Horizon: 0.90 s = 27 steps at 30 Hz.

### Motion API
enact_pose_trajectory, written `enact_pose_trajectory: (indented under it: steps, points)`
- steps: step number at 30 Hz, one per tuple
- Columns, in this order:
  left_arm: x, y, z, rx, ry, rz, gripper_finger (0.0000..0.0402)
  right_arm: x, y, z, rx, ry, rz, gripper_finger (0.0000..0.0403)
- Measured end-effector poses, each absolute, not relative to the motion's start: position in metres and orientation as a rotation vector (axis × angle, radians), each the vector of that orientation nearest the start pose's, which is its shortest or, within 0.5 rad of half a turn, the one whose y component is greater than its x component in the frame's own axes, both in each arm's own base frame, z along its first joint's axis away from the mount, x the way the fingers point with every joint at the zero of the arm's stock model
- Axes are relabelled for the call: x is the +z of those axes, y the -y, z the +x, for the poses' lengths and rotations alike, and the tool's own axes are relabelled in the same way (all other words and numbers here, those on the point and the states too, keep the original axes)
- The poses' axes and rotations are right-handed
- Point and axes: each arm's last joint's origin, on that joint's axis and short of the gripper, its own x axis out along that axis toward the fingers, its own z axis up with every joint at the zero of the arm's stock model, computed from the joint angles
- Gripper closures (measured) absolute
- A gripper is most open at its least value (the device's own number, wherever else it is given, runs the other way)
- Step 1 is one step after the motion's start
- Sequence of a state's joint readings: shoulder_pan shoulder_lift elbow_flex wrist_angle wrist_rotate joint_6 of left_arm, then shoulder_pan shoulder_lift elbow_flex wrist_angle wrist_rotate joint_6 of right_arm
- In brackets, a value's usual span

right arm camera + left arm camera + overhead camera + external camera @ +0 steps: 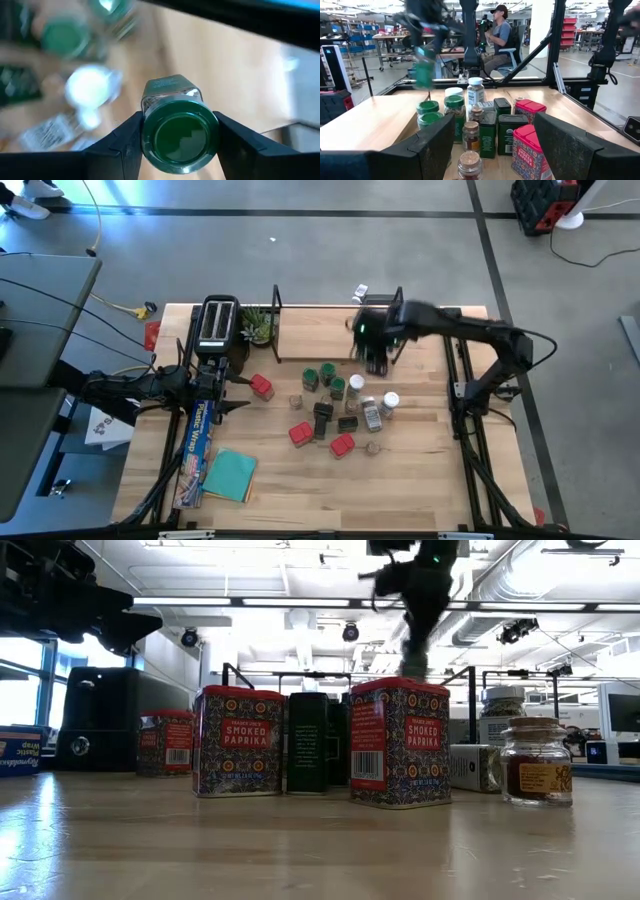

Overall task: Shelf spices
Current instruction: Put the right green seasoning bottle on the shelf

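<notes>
Spices (340, 405) stand clustered at the centre of the light wooden surface (420, 480). The shelf (310, 335), a pale board in a black wire frame, lies at 12 o'clock from the cluster against the far edge. A black toaster (218, 325) and a small plant (256, 327) stand at 9 o'clock from the shelf. A long blue plastic wrap box (196, 442) and a teal cloth (230, 475) lie at 8 o'clock from the cluster. The room beyond shows grey floor, workbenches, and a seated person (499, 35).

The right hand (179, 127) is over the shelf's right end, clamped on a green-lidded jar (179, 132); its contents cannot be made out. The left hand (490, 145) waits at 9 o'clock, fingers wide. Nearest the low camera stand two red tins (238, 740) marked smoked paprika and a small jar (536, 762) of brownish powder.
</notes>
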<state>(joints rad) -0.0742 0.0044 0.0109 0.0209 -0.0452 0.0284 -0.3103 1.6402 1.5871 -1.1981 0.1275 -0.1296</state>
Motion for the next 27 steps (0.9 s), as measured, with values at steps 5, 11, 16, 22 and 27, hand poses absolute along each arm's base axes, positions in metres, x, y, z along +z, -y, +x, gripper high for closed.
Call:
enact_pose_trajectory:
  steps: [5,11,16,22,27]
  points:
    - [0.170,0.006,0.097,-0.029,0.034,0.026,0.0133,0.344,0.162,0.291,-0.382,-1.194,0.016,0.0213]
    - [0.170,0.006,0.097,-0.029,0.034,0.027,0.0133,0.316,0.235,0.291,-0.380,-1.263,0.077,0.0213]
    - [0.170,0.006,0.097,-0.029,0.034,0.027,0.0133,0.291,0.274,0.293,-0.357,-1.336,0.107,0.0213]
    - [0.169,0.006,0.097,-0.029,0.034,0.011,0.0133,0.276,0.291,0.281,-0.320,-1.414,0.147,0.0213]
    - [0.170,0.006,0.097,-0.030,0.033,-0.001,0.0133,0.271,0.295,0.276,-0.299,-1.429,0.140,0.0213]
